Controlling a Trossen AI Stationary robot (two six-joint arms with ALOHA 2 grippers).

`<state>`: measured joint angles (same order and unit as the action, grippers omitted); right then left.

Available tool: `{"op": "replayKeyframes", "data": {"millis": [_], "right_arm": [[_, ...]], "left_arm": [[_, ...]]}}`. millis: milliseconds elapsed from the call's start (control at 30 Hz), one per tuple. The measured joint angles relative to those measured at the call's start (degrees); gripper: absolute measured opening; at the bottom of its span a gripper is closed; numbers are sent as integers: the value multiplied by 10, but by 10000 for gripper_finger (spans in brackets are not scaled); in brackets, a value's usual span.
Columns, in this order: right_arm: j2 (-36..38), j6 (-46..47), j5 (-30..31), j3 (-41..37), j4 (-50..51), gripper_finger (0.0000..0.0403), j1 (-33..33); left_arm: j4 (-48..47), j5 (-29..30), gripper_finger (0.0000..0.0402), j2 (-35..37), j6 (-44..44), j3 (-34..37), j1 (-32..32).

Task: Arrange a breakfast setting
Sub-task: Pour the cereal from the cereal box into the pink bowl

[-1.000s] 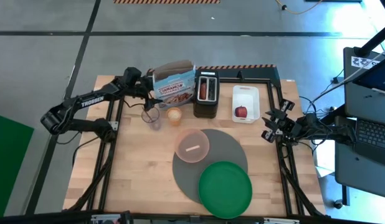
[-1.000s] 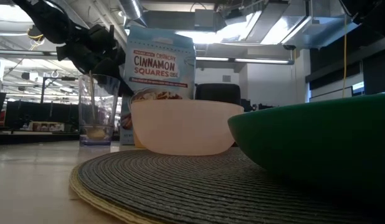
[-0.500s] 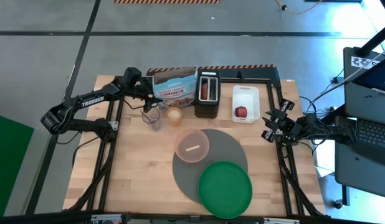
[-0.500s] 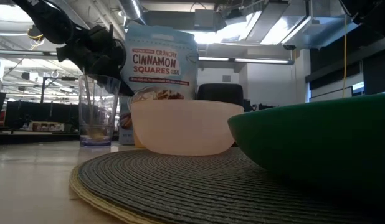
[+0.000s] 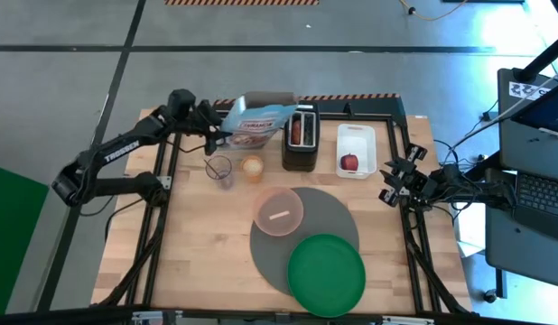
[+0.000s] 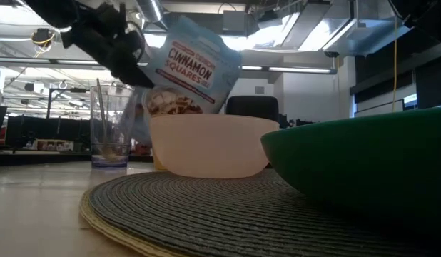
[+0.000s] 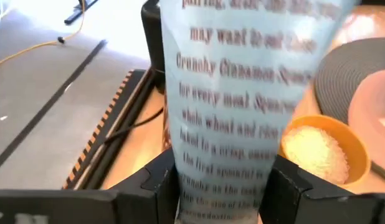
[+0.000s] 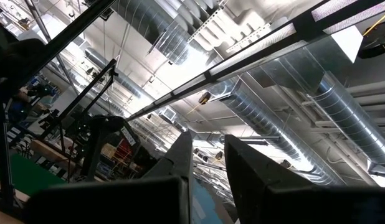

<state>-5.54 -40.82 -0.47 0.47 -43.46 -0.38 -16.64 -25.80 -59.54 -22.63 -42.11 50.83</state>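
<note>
Setting partly laid: left pincer [image 5: 218, 132] clamped on tilted cereal box [image 5: 257, 120] beyond the placemat [image 5: 338, 217], bowl [image 5: 278, 212] and plate [image 5: 326, 273] on it, apple [image 5: 349, 162] unplaced in tray [image 5: 356, 135], right pincer [image 5: 389, 183] idle, nearly closed, empty.

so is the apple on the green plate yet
No, the small red apple sits in the white tray beside the toaster, while the green plate lies bare on the grey placemat.

bowl [image 5: 278, 213] on placemat [image 5: 338, 209] – plate [image 5: 326, 274] overlapping | apple [image 5: 349, 162] – in tray [image 5: 356, 135]
</note>
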Motion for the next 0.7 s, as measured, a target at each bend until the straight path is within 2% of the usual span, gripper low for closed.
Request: {"op": "replayKeyframes", "data": {"millis": [367,533,700], "right_arm": [[0,0,0,0,0,62,0],[0,0,0,0,0,62,0],[0,0,0,0,0,62,0]], "left_arm": [[-34,-8,158,19,-8,-28,0],[-36,-7,139,19,-24,-33,0],[-56,-2,122,19,-34,-74,0]]}}
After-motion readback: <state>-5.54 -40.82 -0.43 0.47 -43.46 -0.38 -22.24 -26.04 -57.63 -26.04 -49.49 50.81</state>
